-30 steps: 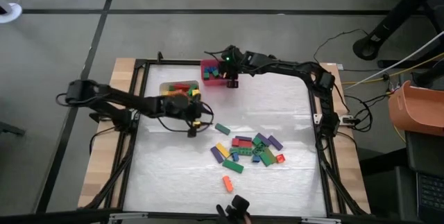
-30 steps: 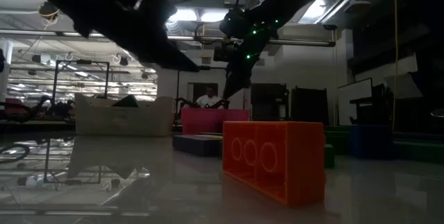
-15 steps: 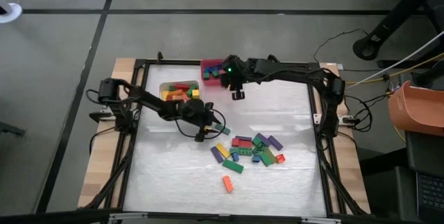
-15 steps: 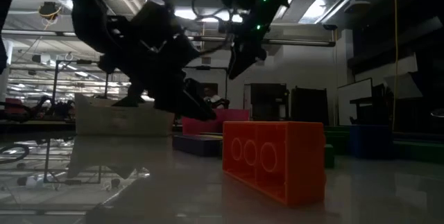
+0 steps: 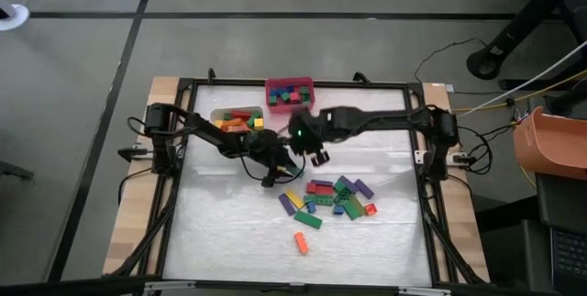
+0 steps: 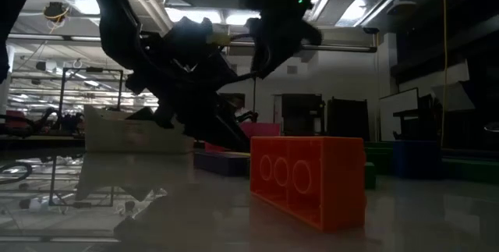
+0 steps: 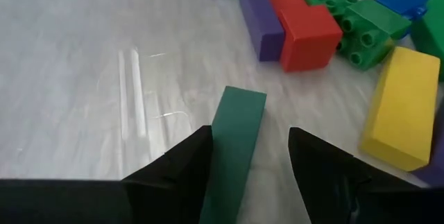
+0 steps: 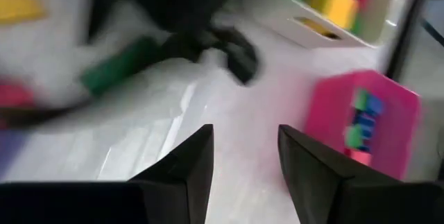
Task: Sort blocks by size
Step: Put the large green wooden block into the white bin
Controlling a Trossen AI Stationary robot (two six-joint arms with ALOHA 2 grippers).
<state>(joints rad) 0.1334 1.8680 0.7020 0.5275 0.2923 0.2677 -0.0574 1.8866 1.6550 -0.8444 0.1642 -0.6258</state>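
Moving off the bins, both arms are brought together mid-desk; left gripper [image 7: 250,151] is spread open astride a dark green bar [image 7: 234,151], right gripper [image 8: 244,156] held open, empty, just beside.

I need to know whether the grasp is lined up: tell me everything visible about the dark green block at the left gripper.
The dark green block is a long, smooth-sided plastic bar lying flat on the white table, apart from the main pile. It sits between the open left gripper's dark fingers, lengthwise along them; a gap shows only on the right side, so no closed grip is visible.
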